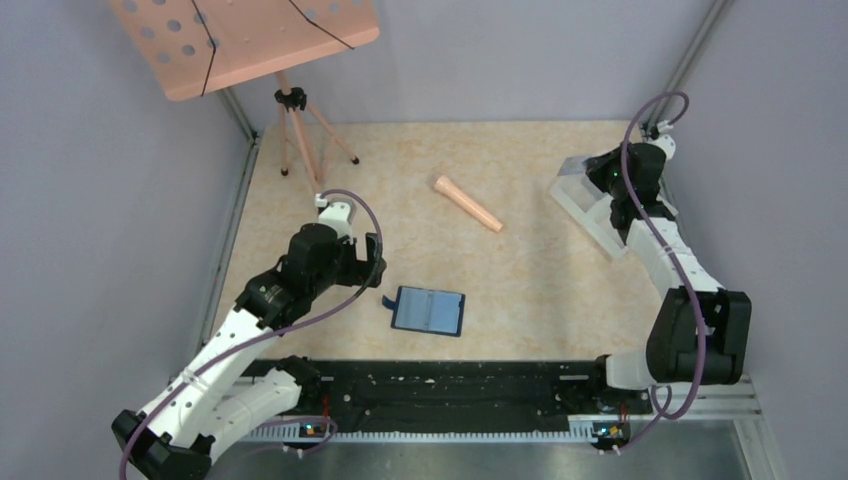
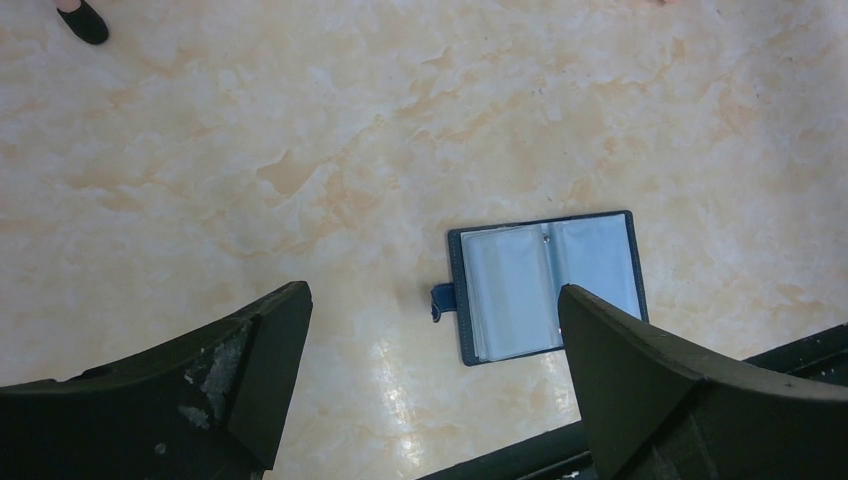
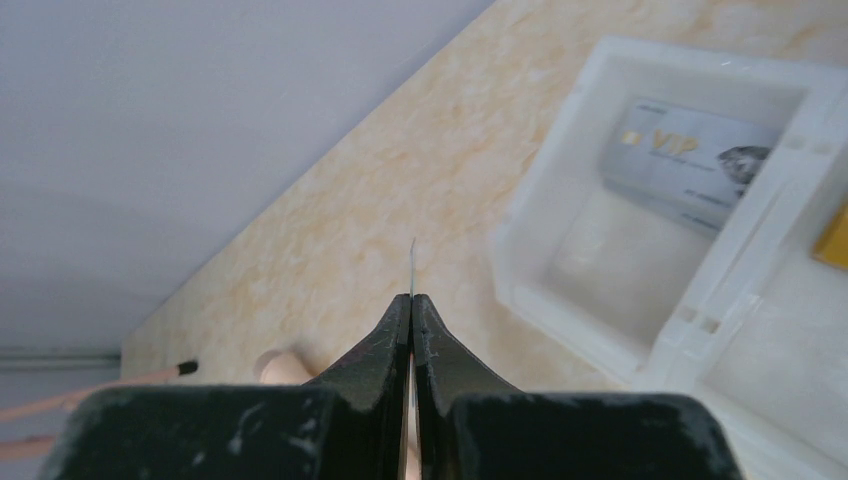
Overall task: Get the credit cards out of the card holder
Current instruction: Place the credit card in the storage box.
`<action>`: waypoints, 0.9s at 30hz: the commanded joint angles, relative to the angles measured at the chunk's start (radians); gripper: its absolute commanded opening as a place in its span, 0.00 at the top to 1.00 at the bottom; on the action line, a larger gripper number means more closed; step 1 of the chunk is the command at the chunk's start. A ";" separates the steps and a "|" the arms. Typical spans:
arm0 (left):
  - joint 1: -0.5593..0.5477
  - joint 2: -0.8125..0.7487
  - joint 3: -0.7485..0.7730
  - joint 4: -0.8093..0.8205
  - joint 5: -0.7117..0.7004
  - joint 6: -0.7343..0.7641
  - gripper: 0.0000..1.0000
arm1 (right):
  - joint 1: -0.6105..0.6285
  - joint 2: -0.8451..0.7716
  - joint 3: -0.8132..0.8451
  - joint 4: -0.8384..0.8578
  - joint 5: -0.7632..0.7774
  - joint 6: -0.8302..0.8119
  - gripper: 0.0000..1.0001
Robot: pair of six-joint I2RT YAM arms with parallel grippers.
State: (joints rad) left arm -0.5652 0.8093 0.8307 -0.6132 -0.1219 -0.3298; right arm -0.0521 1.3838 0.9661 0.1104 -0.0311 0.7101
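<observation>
The card holder [image 1: 430, 310] lies open and flat on the table near the front, dark navy with pale blue pockets [image 2: 545, 285] and a short tab on its left. My left gripper [image 2: 432, 300] hangs open above the table just left of the holder, holding nothing. My right gripper [image 3: 411, 298] is shut on a thin credit card [image 3: 412, 262] seen edge-on, sticking out past the fingertips. It hovers at the back-left edge of a white tray [image 3: 560, 150]. In the tray lie a silver card [image 3: 690, 165] and a gold card [image 3: 832, 240], in separate compartments.
A peach-coloured cone-shaped stick [image 1: 467, 203] lies mid-table at the back. A tripod stand [image 1: 300, 120] with a pink perforated board stands at the back left. A black rail [image 1: 440, 385] runs along the near edge. Grey walls close the sides.
</observation>
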 commanded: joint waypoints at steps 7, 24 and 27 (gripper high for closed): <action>0.002 -0.031 0.003 0.007 -0.065 0.024 0.01 | -0.100 0.169 0.126 0.038 0.149 0.037 1.00; 0.002 -0.061 -0.007 0.013 -0.088 0.028 0.01 | -0.137 0.332 0.166 0.134 0.214 0.121 1.00; 0.002 -0.061 -0.008 0.012 -0.092 0.026 0.01 | -0.144 0.352 0.178 0.159 0.215 0.130 1.00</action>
State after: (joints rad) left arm -0.5652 0.7593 0.8284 -0.6228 -0.1967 -0.3141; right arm -0.1722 1.7149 1.0824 0.1810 0.1608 0.8143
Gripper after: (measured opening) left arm 0.990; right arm 0.005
